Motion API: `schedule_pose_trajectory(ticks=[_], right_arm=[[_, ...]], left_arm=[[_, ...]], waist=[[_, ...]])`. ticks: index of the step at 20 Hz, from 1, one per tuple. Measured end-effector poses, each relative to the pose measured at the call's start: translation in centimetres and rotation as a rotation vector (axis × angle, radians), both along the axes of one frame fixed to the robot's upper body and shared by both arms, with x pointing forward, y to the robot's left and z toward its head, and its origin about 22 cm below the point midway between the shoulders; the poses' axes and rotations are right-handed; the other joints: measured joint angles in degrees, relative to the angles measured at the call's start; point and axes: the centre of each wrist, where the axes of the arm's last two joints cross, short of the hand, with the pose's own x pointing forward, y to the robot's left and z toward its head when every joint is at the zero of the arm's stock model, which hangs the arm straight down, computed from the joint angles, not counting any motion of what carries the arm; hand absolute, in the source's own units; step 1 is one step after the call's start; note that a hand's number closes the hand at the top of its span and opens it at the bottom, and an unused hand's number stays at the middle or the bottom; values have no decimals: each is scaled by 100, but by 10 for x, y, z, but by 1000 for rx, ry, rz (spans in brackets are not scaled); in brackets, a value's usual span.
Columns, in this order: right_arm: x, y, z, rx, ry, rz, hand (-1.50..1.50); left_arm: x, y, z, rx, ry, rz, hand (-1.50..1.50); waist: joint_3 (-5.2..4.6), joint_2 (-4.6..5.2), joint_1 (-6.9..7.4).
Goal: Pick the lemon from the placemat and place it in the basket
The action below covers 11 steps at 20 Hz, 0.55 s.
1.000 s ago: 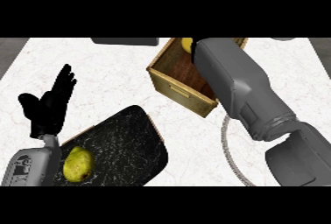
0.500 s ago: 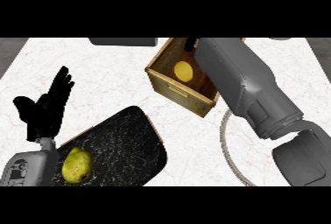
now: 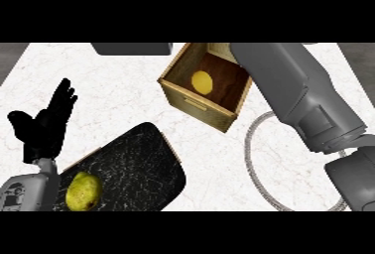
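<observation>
Resting open at far left, fingers straight up: left hand [image 3: 42, 126] | right hand hidden, state unknowable | lemon [image 3: 202, 82] inside basket [image 3: 192, 104], up-right of left hand, placement apparently done | pear-like fruit [image 3: 83, 191] on placemat [image 3: 139, 163] just below it

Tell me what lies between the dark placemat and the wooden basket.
In the head view, only bare white marbled counter separates the placemat from the basket. The lemon lies inside the basket; a yellow-green fruit sits on the placemat.

grey forearms, black left hand [image 3: 45, 126]
</observation>
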Motion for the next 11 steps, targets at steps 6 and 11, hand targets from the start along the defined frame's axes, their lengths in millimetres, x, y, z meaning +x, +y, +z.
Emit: schedule_pose_trajectory(ticks=[6,11], right_arm=[[-5,-31,-7,156,-50,-24,-150],[-22,-60,-23,208,-62,7,-150]], left_arm=[[-6,9,-1,2,13,39,0],[-12,8,-7,-3,15,53,0]], waist=[[3,-80,-202],[1,-100,-277]])
